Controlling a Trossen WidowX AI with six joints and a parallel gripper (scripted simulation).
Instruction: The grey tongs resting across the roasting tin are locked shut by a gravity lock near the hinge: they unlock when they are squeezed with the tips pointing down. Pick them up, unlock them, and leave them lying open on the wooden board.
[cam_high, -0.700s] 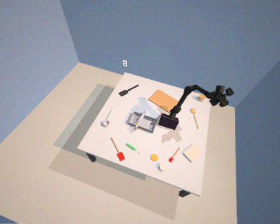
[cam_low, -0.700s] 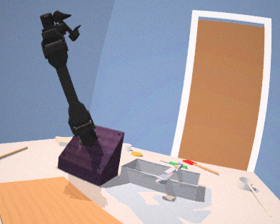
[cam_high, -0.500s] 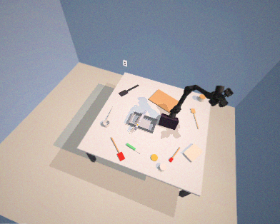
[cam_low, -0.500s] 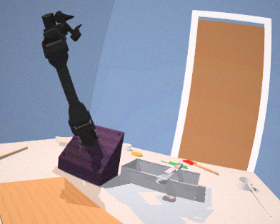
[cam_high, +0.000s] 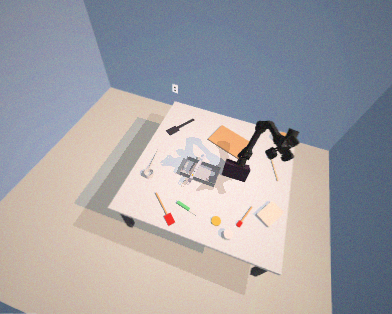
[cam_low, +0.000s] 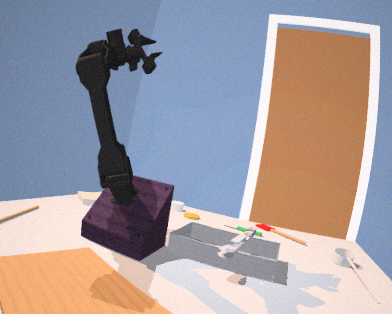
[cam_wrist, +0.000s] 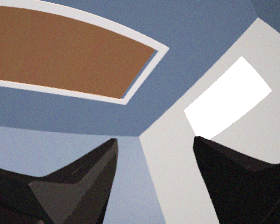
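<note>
Resting across the tin (cam_low: 260, 260), tongs (cam_low: 239, 243) lie crosswise, well below and apart from the raised gripper (cam_low: 148, 54); fingers partly apart, holding nothing.

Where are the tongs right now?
Exterior view: tongs lie across the roasting tin, right of the arm's purple base; gripper high above, empty.

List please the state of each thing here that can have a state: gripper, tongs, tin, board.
gripper: open, holds nothing, raised high above the table
tongs: lying across the tin, not picked up
roasting tin: on the table, tongs resting on its rim
wooden board: flat on the table, nothing on it
</note>
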